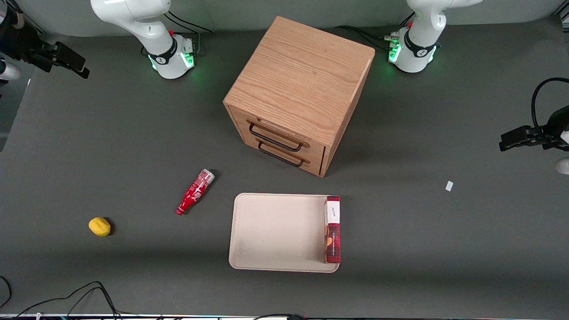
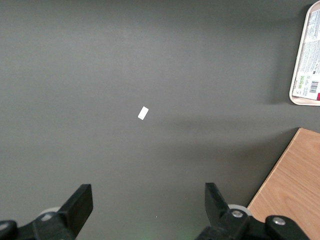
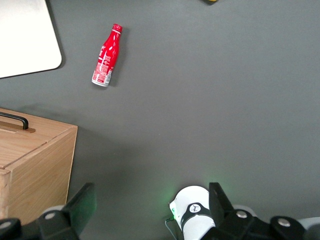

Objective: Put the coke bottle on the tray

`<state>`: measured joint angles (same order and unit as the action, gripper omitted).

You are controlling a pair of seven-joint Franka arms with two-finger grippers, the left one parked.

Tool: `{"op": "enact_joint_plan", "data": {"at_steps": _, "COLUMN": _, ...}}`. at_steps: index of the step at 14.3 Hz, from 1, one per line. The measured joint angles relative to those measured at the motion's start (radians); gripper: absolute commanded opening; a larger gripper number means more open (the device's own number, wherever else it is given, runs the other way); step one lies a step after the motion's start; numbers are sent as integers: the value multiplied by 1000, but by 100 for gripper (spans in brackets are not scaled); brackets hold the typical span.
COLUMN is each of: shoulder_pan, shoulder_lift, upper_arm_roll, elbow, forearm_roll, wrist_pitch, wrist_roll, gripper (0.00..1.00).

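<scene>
Coke bottle (image 1: 195, 192) lies off tray (image 1: 271, 231); jaws (image 3: 150, 210) spread above table

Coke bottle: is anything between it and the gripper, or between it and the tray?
Nothing visible. The coke bottle lies alone on the table beside the tray. The gripper is open, high above. The plaid box sits on the tray's edge toward the parked arm.

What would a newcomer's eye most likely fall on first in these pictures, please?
Probably the wooden drawer cabinet, largest thing mid-table. Next, the coke bottle lying on its side beside the beige tray, where a red plaid box rests along one edge. The pincer hangs open high above the table.
</scene>
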<state>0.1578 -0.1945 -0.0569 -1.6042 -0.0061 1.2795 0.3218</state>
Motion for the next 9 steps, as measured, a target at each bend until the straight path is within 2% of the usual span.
{"op": "enact_joint_plan", "data": {"at_steps": 9, "shoulder_pan": 7, "shoulder_lift": 16, "upper_arm_roll": 2, "elbow": 11, "forearm_roll": 0, "wrist_pitch": 1, "wrist_roll": -1, "gripper": 100}}
